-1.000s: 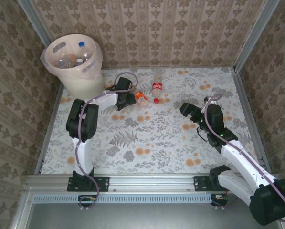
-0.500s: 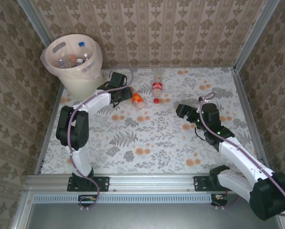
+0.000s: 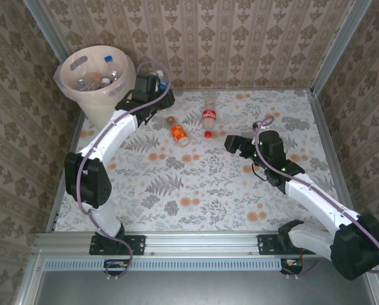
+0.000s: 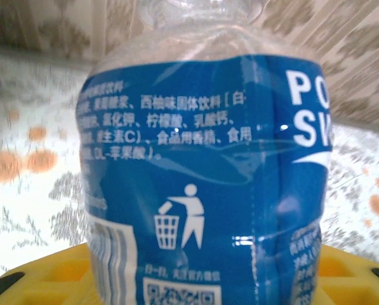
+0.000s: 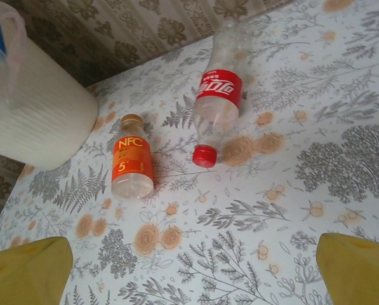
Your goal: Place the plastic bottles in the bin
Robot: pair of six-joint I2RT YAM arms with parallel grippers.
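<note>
The left hand (image 3: 159,88) is now lifted from the desk (image 3: 195,184) and stands just beside the right side of the bin (image 3: 106,113). One second ago it was low on the desk, close to the orange-labelled bottle (image 3: 178,132), so the arm has stretched upward and toward the far wall. Its jaws are narrow and closed around a blue-labelled bottle (image 4: 202,184), which the left wrist view shows very close, standing up from the yellow fingers (image 4: 43,283). I judge that this bottle is being carried and will be dropped when the hand comes over the opening, but it is not above the rim yet. The bin already holds several bottles (image 3: 95,80), one of them with a blue cap. Two bottles lie on the desk. The orange-labelled one has turned a little and lies somewhat lower than before, perhaps pushed during the pick. The red-labelled bottle (image 3: 208,115) lies just to its right, apart from it, with its red cap pointing to the near side. The right hand (image 3: 232,143) has moved left toward these two and hangs above the desk, its jaws wide and holding nothing. From its position the red-labelled bottle seems the likely next one for it.
</note>
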